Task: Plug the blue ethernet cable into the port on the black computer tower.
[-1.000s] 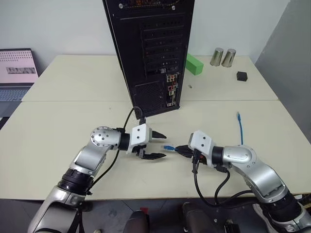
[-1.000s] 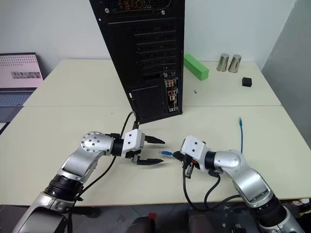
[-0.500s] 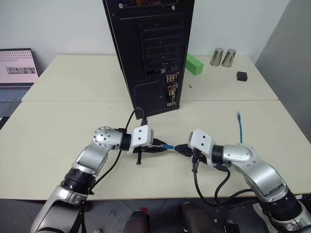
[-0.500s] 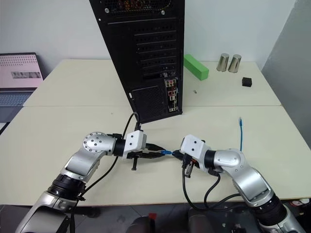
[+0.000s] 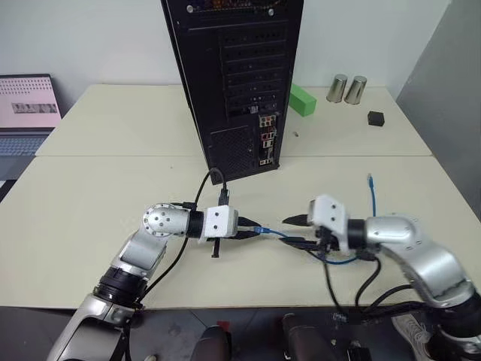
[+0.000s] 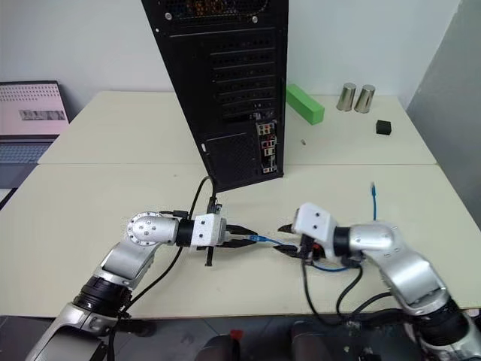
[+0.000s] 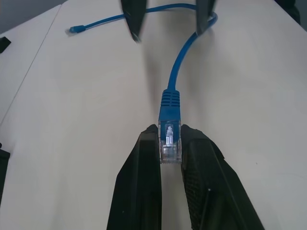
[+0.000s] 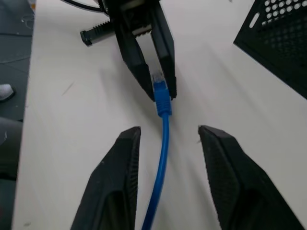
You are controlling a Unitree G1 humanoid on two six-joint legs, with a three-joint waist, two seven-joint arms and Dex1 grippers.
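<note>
Pinching the blue ethernet cable (image 7: 178, 63) plug, left hand (image 7: 170, 143) (right hand (image 8: 165, 134) open) straddles the cord

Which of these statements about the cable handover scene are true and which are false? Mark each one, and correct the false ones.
1. The left gripper is shut on the plug of the cable. True.
2. The right gripper grips the cable. False: its fingers stand open on either side of the cord, apart from it.
3. The cable's plug is already in the port on the tower. False: the plug is held above the table, in front of the tower.
4. The cable's other end lies loose on the table. True.
5. A green block lies beside the tower. True.
</note>
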